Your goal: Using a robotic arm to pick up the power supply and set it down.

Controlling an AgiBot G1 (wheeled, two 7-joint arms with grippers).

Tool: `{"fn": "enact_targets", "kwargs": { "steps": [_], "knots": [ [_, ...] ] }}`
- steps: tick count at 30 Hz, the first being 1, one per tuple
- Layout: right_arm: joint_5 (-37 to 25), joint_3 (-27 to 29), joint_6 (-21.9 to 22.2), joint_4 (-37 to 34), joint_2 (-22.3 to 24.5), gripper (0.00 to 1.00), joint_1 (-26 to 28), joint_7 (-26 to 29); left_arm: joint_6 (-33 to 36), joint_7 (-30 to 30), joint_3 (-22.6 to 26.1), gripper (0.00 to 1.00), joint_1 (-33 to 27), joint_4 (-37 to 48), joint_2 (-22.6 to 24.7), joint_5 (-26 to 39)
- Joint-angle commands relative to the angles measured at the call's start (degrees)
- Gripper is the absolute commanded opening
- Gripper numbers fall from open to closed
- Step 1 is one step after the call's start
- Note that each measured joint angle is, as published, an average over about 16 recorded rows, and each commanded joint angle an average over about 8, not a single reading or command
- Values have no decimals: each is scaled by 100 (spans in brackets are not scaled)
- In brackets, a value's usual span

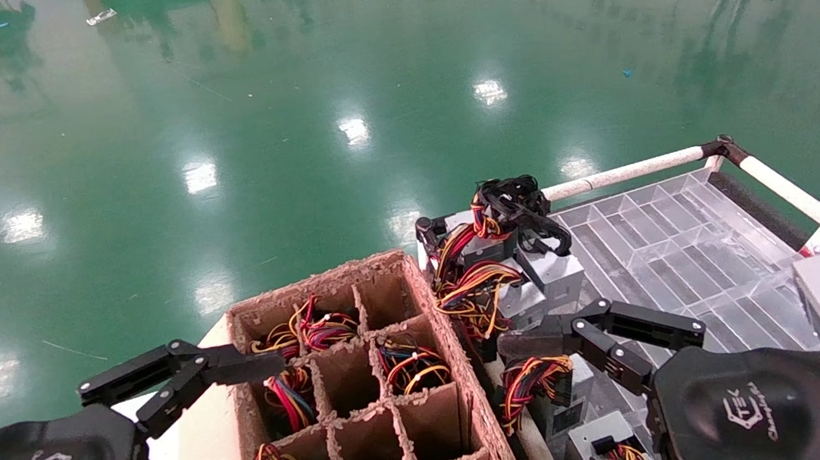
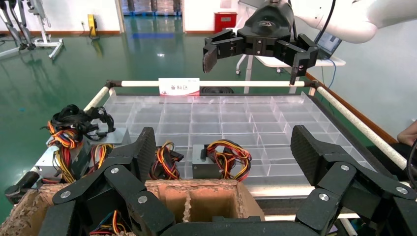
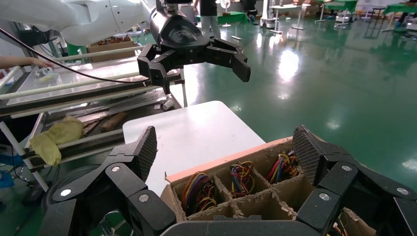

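The power supply [image 1: 551, 270], a silver-grey box with loose red, yellow and black wires and a black loop, lies at the far-left corner of the clear tray [image 1: 677, 232]. In the left wrist view it shows as the power supply [image 2: 114, 135] at the tray's edge. My right gripper [image 1: 604, 335] hovers open just in front of it, nothing between its fingers. In its own view the right gripper [image 3: 223, 147] looks across the cardboard box [image 3: 255, 191]. My left gripper [image 1: 189, 375] is open over the box's left edge; in its own view the left gripper [image 2: 223, 147] is empty.
The brown cardboard box [image 1: 434, 311] has a grid of cells, several holding coloured wire bundles. More grey boxes with bundled wires [image 1: 599, 431] crowd the tray's left side. White rails [image 1: 625, 171] frame the tray. A white table [image 3: 192, 132] lies to the left of the box.
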Motion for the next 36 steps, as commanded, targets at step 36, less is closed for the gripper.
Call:
{"fn": "enact_targets", "kwargs": {
  "steps": [36],
  "knots": [
    [0,0,0,0,0,100,0,0,0,0,0,100,0,0,0,0]
  ]
}}
